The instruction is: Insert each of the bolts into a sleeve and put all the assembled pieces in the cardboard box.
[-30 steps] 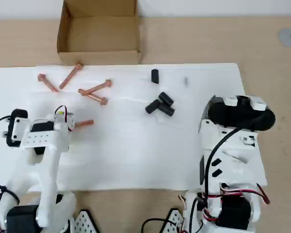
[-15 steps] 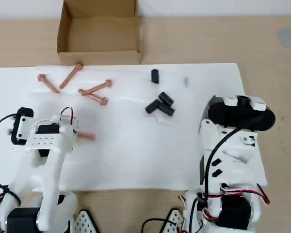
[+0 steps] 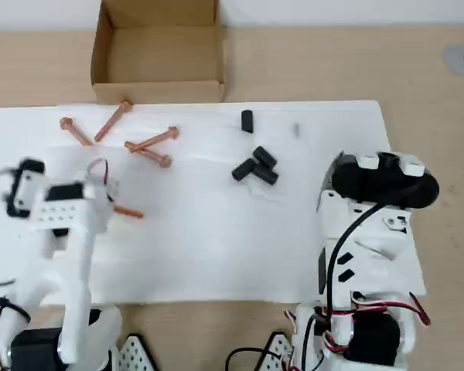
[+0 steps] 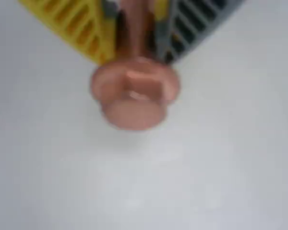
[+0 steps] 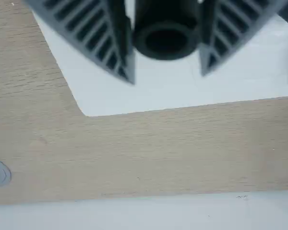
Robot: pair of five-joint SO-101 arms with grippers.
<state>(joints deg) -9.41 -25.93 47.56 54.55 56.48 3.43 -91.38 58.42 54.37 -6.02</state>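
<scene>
Since a second ago the left arm (image 3: 62, 224) has carried its bolt (image 3: 129, 212) nearer and slightly left over the white sheet (image 3: 216, 239); the right arm (image 3: 379, 185) has kept still. The left jaws are clamped on the bolt's (image 4: 134, 91) shank, and its head sticks out past the yellow and grey fingers (image 4: 81, 24), above the sheet. The right jaws grip a black sleeve (image 5: 165, 36), its bore open toward the camera, over the sheet's corner and the wooden counter (image 5: 144, 148). Four loose bolts (image 3: 151, 141) lie on the far left of the sheet, near the box (image 3: 100, 54), which stands open on the counter just beyond the sheet's far edge. One sleeve (image 3: 247, 120) lies alone near the far edge, with a cluster of sleeves (image 3: 255, 166) nearer, mid-sheet.
</scene>
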